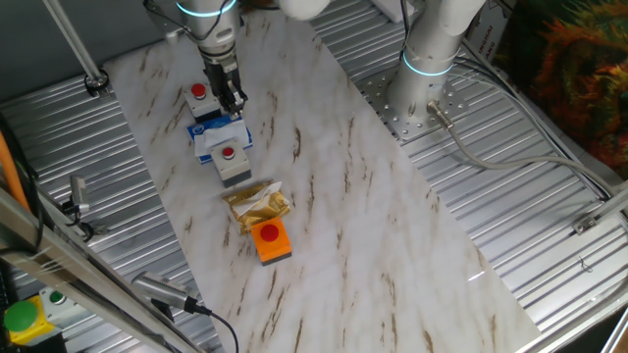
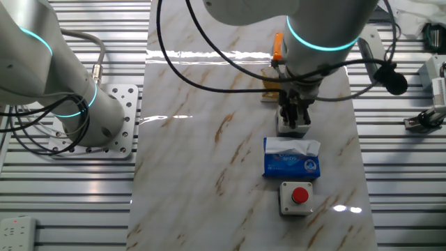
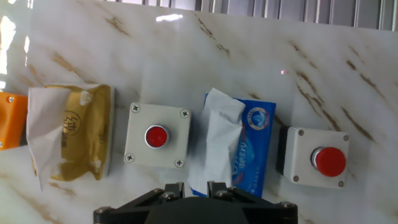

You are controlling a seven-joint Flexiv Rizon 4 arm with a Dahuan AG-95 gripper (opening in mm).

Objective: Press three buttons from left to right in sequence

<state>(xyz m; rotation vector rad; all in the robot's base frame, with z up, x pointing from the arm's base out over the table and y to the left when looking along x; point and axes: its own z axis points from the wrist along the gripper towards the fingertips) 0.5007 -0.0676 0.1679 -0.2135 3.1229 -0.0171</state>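
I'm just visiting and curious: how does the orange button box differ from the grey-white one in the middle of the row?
The orange button box has an orange base; the middle button box has a grey-white one. The orange box ends the row beside a yellow-brown packet; the middle box sits between that packet and a blue-and-white tissue pack. Both carry round red caps.

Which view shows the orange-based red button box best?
One fixed view: the orange-based red button box is whole and unobstructed. The hand view shows only its orange edge; the other fixed view shows an orange sliver behind the arm.
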